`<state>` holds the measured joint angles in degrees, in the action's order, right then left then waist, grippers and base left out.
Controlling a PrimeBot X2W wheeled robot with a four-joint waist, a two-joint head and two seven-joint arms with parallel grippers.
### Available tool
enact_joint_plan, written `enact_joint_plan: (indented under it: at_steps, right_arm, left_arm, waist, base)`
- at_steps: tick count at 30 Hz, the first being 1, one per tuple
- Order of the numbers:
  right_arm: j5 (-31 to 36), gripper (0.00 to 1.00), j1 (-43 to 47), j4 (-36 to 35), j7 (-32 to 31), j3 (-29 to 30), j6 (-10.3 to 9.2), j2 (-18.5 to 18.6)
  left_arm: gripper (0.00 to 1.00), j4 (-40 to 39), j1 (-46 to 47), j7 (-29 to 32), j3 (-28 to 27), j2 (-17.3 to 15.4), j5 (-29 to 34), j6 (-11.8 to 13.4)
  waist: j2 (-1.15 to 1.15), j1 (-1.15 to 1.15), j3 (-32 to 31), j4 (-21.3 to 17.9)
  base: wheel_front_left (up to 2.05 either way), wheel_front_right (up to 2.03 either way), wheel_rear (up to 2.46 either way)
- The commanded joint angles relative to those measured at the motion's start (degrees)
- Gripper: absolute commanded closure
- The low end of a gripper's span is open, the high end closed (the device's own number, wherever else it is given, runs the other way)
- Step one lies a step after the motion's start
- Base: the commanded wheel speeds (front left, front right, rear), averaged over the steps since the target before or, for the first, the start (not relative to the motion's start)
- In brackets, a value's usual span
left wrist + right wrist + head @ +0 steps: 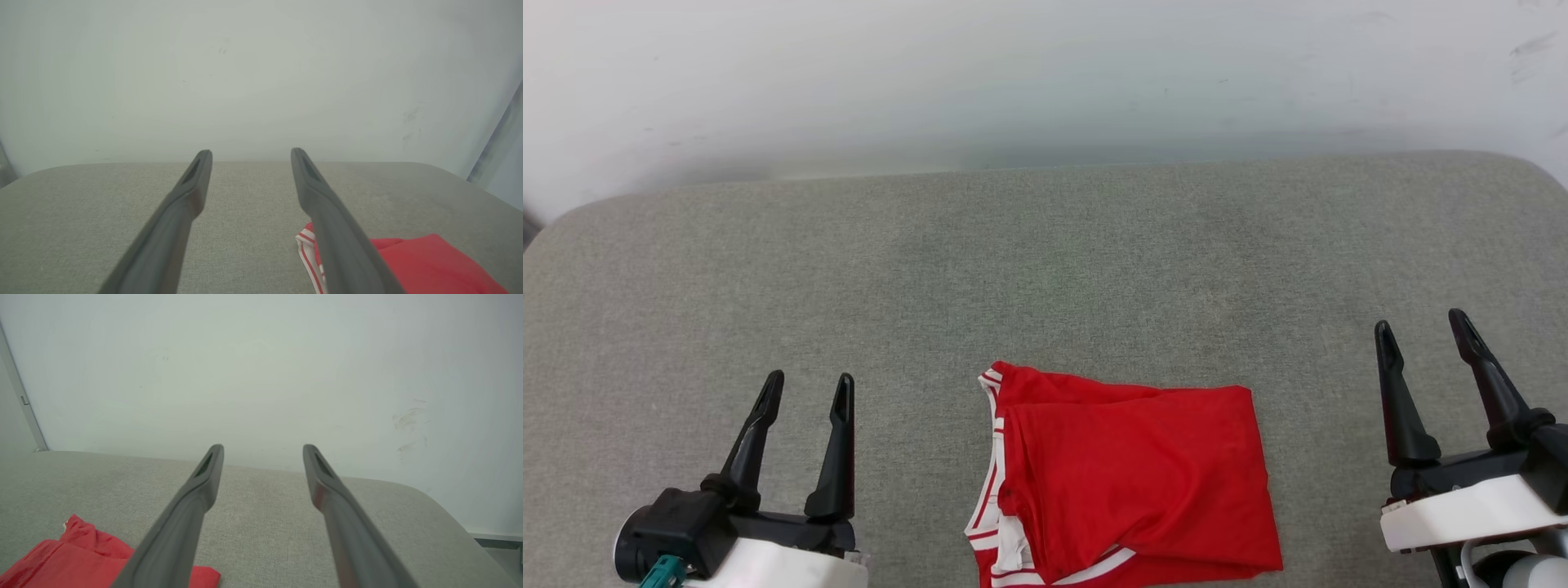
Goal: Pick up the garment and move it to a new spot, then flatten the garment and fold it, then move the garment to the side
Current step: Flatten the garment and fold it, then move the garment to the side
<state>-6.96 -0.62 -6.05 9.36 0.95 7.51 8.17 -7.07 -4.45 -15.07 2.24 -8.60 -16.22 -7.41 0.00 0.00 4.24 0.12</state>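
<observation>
garment (1127,474): thin red cloth, smooth with a slight sheen, soft creases; the striped trim looks a bit ribbed
table (1045,269): covered in grey woven fabric, matt, kinda coarse grain
left gripper (809,379): dark matt plastic or rubber, can't tell which; smooth white plastic shell behind
right gripper (1420,321): same dark matt stuff, smooth white shell
wall (1013,73): pale, matt, a few scuffs
</observation>
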Motion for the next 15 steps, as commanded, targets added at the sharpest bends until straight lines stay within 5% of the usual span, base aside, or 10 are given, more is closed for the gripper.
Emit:
enact_joint_plan:
  at_steps: [1, 12, 15]
  right_arm:
    - [0.39, 0.0, 0.41, -0.05, -0.02, 0.0, -0.04, -0.31]
    - [0.46, 0.0, 0.43, 0.57, -1.85, -0.78, -0.04, -0.19]
    - [-1.51, 0.0, 0.19, 0.09, -9.16, -3.14, -0.04, 1.92]
  left_arm:
    - [0.0, -0.13, 0.14, -0.12, -0.11, 0.07, 0.39, -0.1]
    - [0.0, -0.19, 0.59, -0.12, 0.61, 0.0, 0.99, -0.1]
    - [0.0, -0.17, 1.21, -0.12, 1.04, -0.07, 0.82, -0.1]
  waist:
    - [0.0, 0.0, 0.01, -0.01]
    - [0.0, 0.0, 0.59, 0.49]
    - [0.0, 0.0, 1.44, 0.97]
  base:
    - [0.0, 0.0, 0.0]
    - [0.0, 0.0, 0.0]
    - [0.0, 0.0, 0.0]
